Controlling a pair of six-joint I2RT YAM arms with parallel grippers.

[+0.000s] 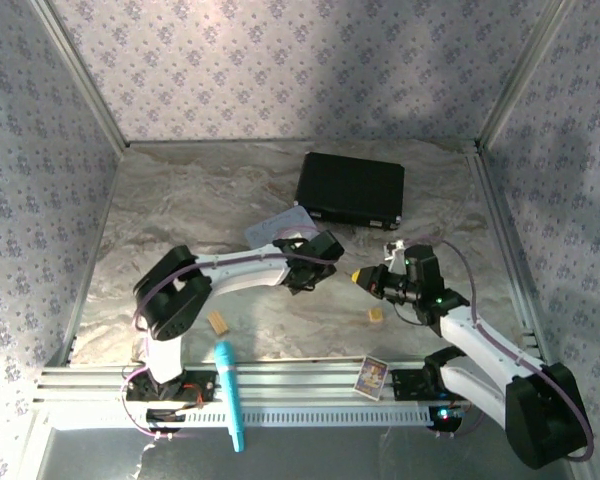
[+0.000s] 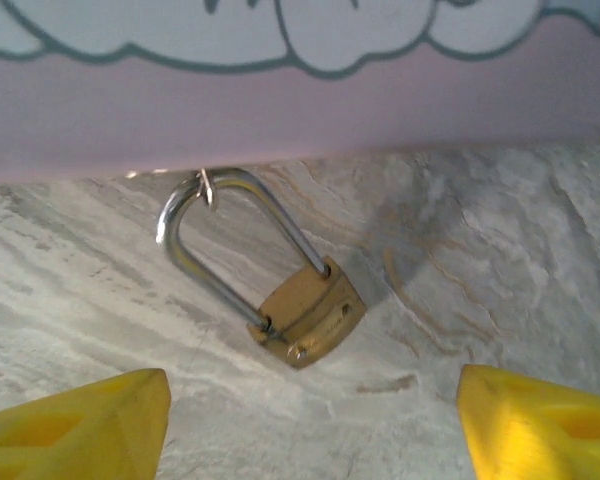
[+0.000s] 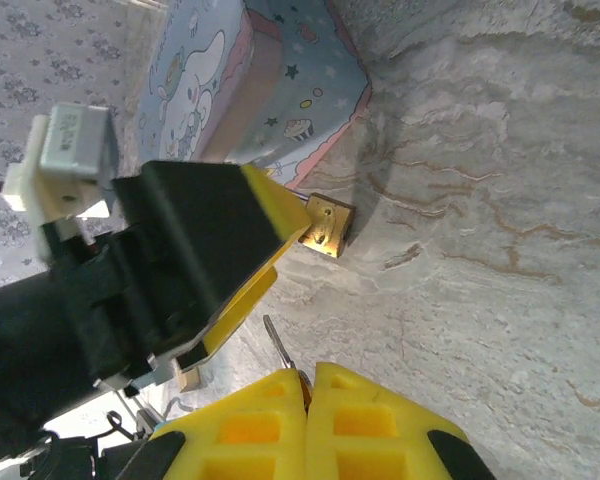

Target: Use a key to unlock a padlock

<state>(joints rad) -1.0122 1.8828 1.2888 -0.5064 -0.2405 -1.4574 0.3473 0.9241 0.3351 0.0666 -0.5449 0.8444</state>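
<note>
The padlock [image 2: 305,315] lies flat on the marble table [image 2: 500,250], its shackle loop right at the foot of the pastel tin [image 2: 280,110] and its brass body pointing away from the tin. The left gripper [image 2: 305,412] hangs over it, its 2 yellow fingers [image 2: 80,420] spread wide and grasping nothing. Near the tin, the right gripper [image 3: 305,392] is pinched tight on the key [image 3: 277,345], whose thin blade pokes toward the padlock.

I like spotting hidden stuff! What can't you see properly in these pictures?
Padlock: right wrist view, the left hand covers most of the shackle.
Key: right wrist view, pinched in the right hand; just a thin tip sticks out.
Tin: left wrist view, cut off by the top edge.
Left hand's fingers: left wrist view, cut off at the bottom corners.
</note>
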